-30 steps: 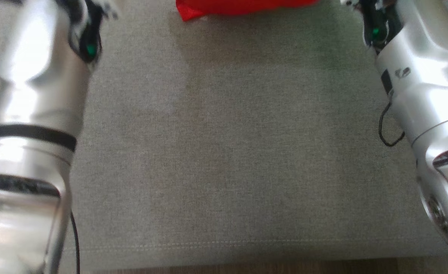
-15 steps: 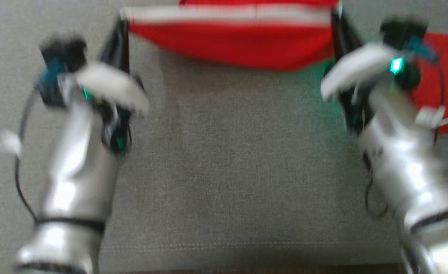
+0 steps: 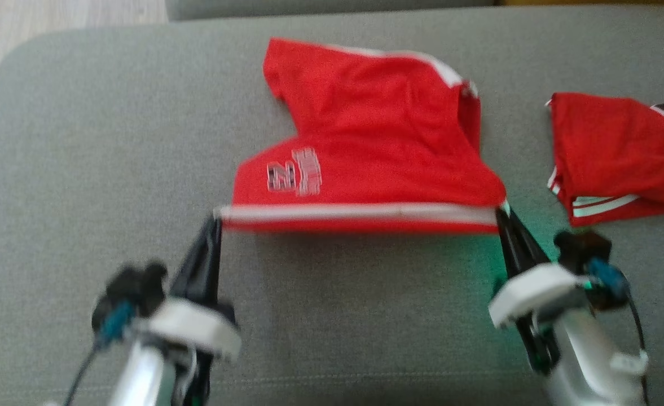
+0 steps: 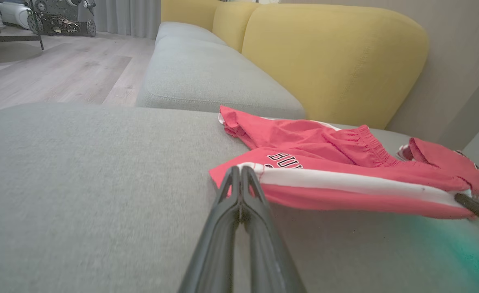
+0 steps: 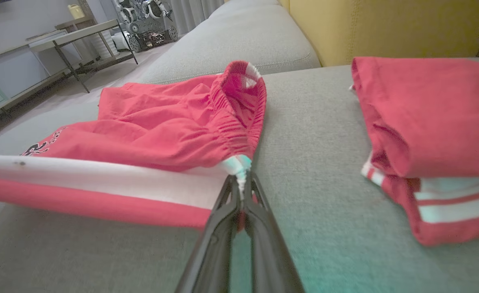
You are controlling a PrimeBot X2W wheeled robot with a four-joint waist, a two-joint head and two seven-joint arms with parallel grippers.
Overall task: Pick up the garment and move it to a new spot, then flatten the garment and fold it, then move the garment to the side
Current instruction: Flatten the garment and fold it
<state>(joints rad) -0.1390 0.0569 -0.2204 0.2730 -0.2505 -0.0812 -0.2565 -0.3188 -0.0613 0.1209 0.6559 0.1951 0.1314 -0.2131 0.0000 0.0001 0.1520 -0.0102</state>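
The red shorts (image 3: 377, 152) lie in the middle of the grey sofa seat (image 3: 83, 169), with their near edge pulled out straight between the two arms. A white stripe (image 3: 360, 213) runs along that edge from one corner to the other. The left pincer (image 3: 216, 223) is clamped on the left corner of the stripe, its two dark fingers pressed together with the cloth between the tips. The right pincer (image 3: 501, 217) is clamped in the same way on the right corner, where the gathered waistband (image 5: 239, 122) meets the stripe. The held edge looks raised a little off the seat, while the rest of the shorts rests crumpled on the cushion behind it. The waistband opening faces the right side and a leg end points to the far left. Pale lettering (image 3: 295, 176) shows on the cloth just behind the stripe, nearer the left corner.

To the right of the shorts, apart from them, another red garment (image 3: 608, 152) with white stripes lies folded on the same seat. Yellow back cushions (image 4: 337, 53) stand behind the seat, and wooden floor (image 4: 60, 69) stretches away to the left of the sofa.
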